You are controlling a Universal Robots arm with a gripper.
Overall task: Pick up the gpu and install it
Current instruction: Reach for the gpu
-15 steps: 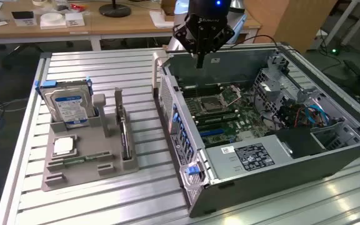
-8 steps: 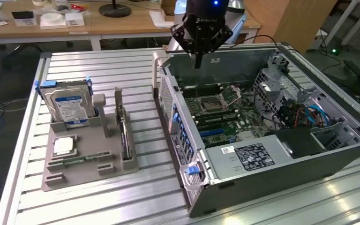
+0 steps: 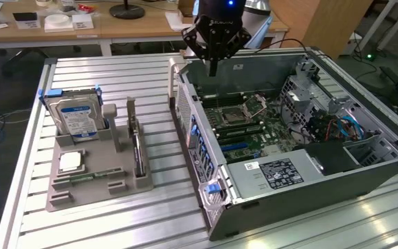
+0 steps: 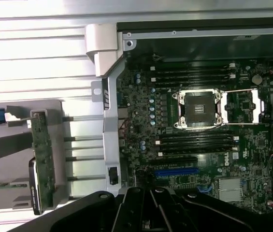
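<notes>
An open grey metal computer case (image 3: 310,176) lies on its side on the ribbed aluminium table (image 3: 116,228), its dark green motherboard (image 3: 244,140) exposed. At the exterior view's left, apart from the case, the gpu (image 3: 138,150), a thin black card, stands on edge in a grey plastic holder (image 3: 81,194) near a silver hard drive (image 3: 74,119). Farther back, the black gripper (image 3: 213,70) hangs over the case's far wall, fingers pressed together, holding nothing.

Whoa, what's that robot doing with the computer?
A robot arm's claw hangs shut and empty above the open computer case. The gpu it is meant to install stands on edge in the gray holder beside the case, not picked up yet. The hard drive sits in that holder too.
</notes>
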